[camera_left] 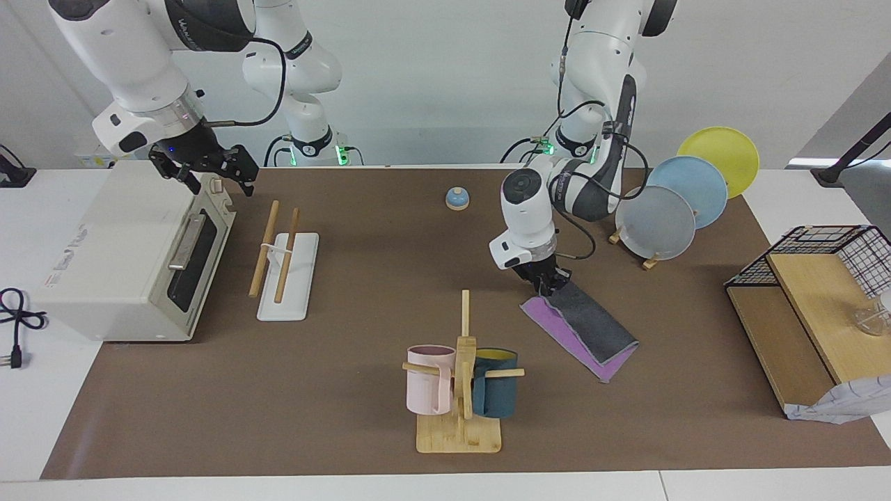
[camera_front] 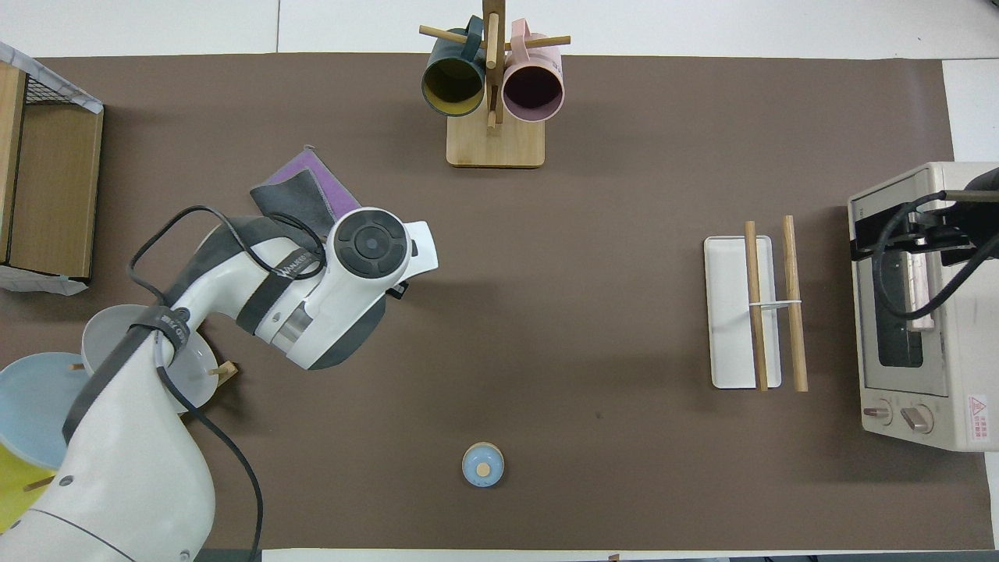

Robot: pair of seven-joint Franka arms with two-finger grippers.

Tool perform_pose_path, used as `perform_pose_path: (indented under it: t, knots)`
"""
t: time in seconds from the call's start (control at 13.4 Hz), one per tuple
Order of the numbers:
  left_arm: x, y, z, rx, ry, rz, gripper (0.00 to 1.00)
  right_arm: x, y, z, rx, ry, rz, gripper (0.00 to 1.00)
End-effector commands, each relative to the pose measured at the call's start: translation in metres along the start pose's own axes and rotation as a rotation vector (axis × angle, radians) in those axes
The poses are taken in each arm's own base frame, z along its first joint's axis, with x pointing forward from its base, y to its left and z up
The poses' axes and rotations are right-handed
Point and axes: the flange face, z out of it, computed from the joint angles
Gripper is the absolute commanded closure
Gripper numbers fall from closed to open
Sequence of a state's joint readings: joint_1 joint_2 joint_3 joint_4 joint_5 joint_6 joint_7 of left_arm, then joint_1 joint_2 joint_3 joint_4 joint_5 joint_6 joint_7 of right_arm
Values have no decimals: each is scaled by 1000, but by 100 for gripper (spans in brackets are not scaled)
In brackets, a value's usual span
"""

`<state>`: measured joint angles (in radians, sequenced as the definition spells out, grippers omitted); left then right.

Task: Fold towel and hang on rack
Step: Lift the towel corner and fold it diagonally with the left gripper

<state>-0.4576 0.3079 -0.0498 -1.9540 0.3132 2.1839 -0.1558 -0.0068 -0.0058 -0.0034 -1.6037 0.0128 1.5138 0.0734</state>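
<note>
The towel (camera_left: 583,328) lies folded on the brown mat, dark grey face up with a purple strip showing along its edges. It also shows in the overhead view (camera_front: 300,195), partly hidden by the left arm. My left gripper (camera_left: 550,285) is down at the towel's end nearest the robots and opening at its edge. The rack (camera_left: 287,276) is a white base with two wooden rods and stands beside the toaster oven; it shows in the overhead view (camera_front: 734,328) too. My right gripper (camera_left: 209,172) waits open above the oven's top corner.
A mug tree (camera_left: 463,390) with a pink and a dark teal mug stands between towel and rack, farther from the robots. There is a toaster oven (camera_left: 132,257), a small blue bell (camera_left: 457,199), plates on a stand (camera_left: 654,223), and a wooden shelf with wire basket (camera_left: 800,306).
</note>
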Motion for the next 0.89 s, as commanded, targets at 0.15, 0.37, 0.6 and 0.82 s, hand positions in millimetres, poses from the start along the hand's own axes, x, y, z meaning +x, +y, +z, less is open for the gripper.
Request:
perform_pose_path:
  t: [0.15, 0.37, 0.6, 0.82]
  knots:
    - [-15, -59, -30, -223, 15, -259, 0, -3, 0, 1, 0, -8, -48, 0]
    - [-31, -87, -9, -383, -17, -449, 0, -8, -31, -2, -4, 1, -106, 0]
    - [-59, -102, 20, -465, 6, -634, 1, -12, -53, 22, 51, 61, -128, 0]
    - [-74, -103, 34, -526, 35, -752, 2, -19, -69, 53, 66, 66, -151, 0]
